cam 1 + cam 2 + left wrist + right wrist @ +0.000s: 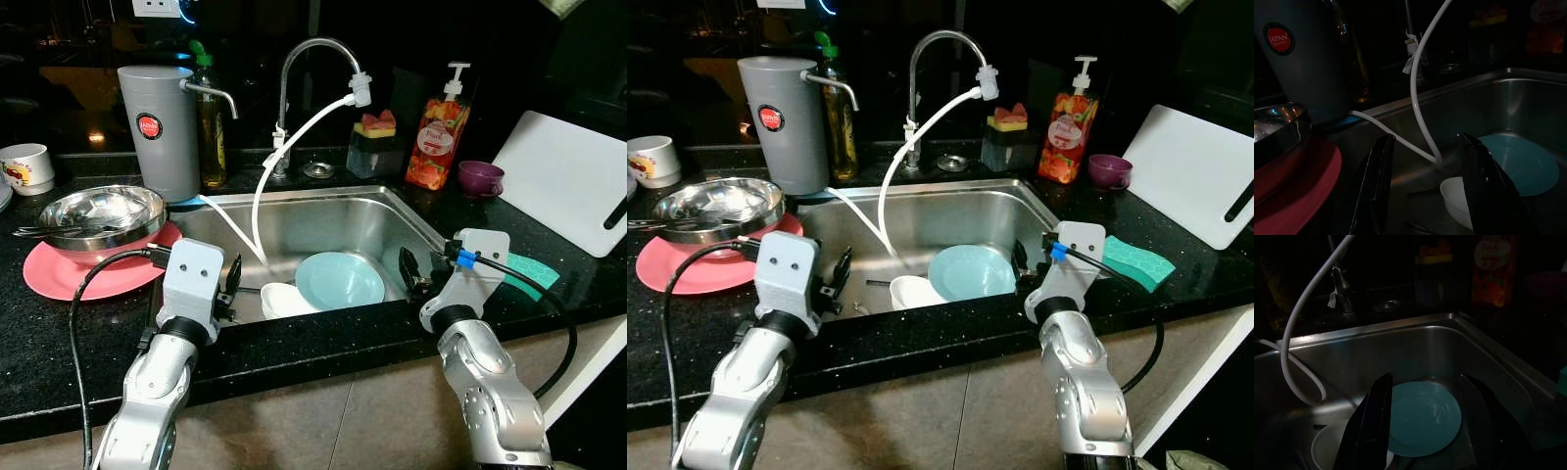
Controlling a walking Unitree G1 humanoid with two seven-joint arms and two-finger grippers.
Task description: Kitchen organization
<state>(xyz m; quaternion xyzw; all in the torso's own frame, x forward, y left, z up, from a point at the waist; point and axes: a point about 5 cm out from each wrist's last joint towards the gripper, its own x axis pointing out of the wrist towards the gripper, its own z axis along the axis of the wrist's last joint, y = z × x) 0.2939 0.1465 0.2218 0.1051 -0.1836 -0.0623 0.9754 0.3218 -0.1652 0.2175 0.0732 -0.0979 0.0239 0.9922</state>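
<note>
A light blue plate (340,280) lies on the floor of the steel sink (294,196), and a white bowl (287,299) sits beside it toward my left. A white hose (260,186) runs from the faucet (304,59) down into the basin. My left gripper (232,284) hangs open over the sink's front left corner, its fingers (1376,191) framing the hose's bend. At the front right corner my right gripper (413,274) is open too, and the plate (1422,418) shows between its fingers. Neither holds anything.
On the left counter a steel bowl (93,217) rests on a pink plate (69,274), with a grey water dispenser (159,127), an oil bottle (211,127) and a white mug (26,166) behind. To the right are a soap bottle (439,132), purple cup (480,178), white cutting board (568,181) and green sponge (529,269).
</note>
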